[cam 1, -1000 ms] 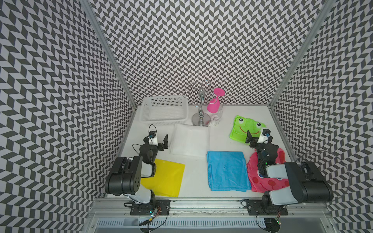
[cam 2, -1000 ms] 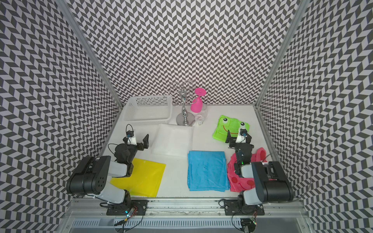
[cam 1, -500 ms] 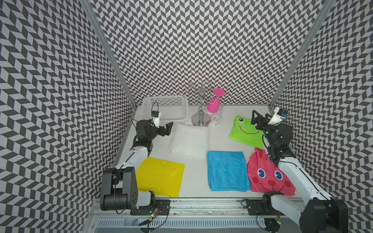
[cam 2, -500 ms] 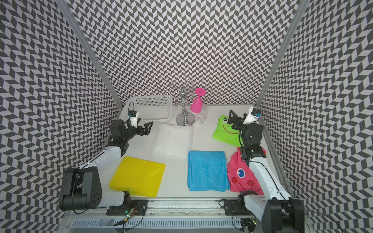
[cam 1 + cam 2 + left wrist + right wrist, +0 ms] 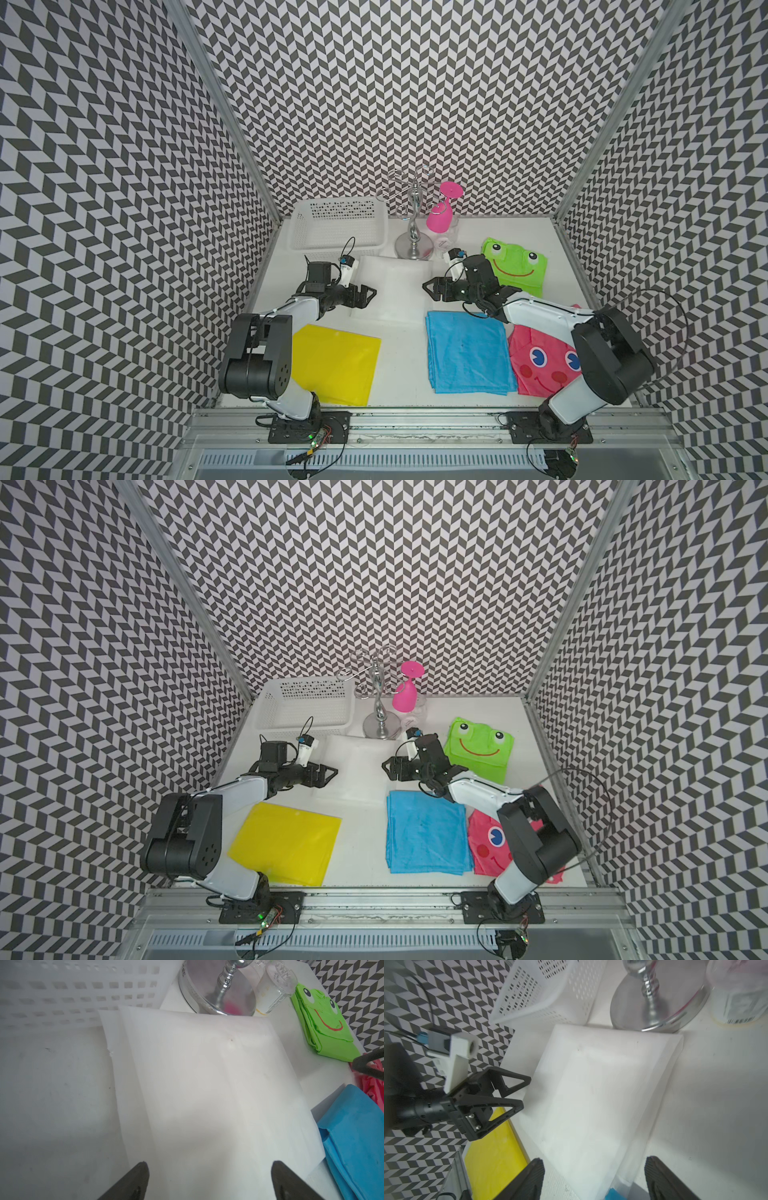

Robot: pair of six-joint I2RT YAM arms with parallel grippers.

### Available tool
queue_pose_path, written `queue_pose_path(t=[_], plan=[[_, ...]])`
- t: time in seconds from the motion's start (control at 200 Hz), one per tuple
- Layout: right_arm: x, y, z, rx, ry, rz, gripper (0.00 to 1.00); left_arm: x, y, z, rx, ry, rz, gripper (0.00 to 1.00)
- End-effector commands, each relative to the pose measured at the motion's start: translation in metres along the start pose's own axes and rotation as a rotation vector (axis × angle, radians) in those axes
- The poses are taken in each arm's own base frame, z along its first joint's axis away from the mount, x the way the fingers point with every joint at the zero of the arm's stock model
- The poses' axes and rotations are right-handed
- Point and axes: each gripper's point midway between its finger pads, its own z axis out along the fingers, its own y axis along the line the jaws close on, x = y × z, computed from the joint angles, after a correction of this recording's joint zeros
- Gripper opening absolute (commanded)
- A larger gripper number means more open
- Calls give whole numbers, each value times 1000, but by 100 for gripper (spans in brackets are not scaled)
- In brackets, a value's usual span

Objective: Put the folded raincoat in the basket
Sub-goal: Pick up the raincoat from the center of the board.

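Both tools have swung in to flank the raincoat [image 5: 392, 291]; left tool [image 5: 372, 293] and right tool [image 5: 426, 286] stand open. Grasp pending: pinch both edges, then carry to the basket [image 5: 332, 248] at 11 o'clock.

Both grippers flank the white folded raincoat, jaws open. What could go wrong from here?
1. The white raincoat's far edge lies at the metal stand's base. Swinging it to the basket might knock the stand and its hanging pink glass.
2. Its edges show loose layers. The left gripper or right gripper may pinch only the top one, so it unfolds.
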Motion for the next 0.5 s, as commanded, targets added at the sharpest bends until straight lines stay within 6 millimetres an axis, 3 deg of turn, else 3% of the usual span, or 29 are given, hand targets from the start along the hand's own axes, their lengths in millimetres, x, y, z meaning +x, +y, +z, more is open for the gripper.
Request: queue_pose_path(t=[0.0,0.15,0.16,0.235,0.496], plan=[[12,-3,17,-2,65,28,79,-2,-6,5,-5,7,7,91],[34,-20,35,43,158,63,79,1,-7,8,0,40,-21,89],[39,-19,36,32,183,75,73,1,-7,8,-2,42,-23,88],[51,-29,41,67,234,83,68,7,3,11,-45,64,-37,82],[78,-39,55,78,366,109,65,25,15,15,-98,150,-42,83]])
